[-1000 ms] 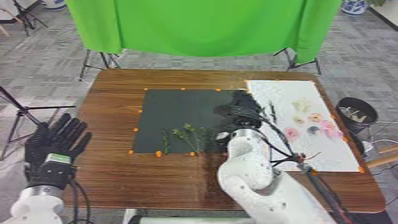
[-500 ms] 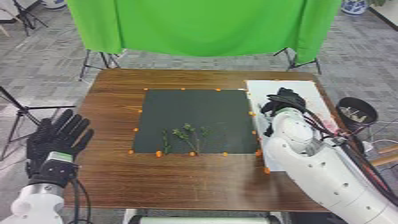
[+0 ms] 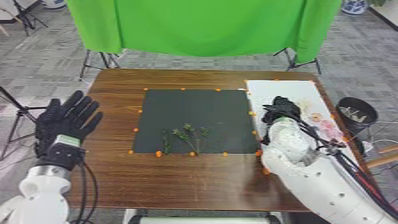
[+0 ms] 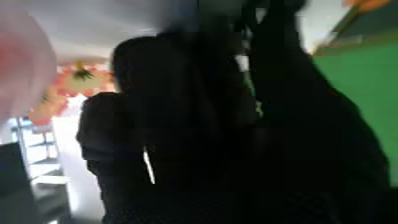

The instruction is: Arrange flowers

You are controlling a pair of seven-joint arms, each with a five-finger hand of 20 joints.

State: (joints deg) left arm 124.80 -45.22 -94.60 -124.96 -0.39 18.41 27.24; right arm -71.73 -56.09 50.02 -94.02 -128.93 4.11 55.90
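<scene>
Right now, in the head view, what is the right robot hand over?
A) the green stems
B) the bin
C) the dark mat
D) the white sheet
D: the right robot hand is over the white sheet, to the right of the dark mat where the green stems lie.

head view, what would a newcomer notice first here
Probably the bright green cloth hanging beyond the far edge of the brown table. Next, likely the white right arm reaching in from the bottom right, its black-gloved hand over the white sheet. Left of that sheet, green sprigs lie on the near part of a dark mat.
</scene>
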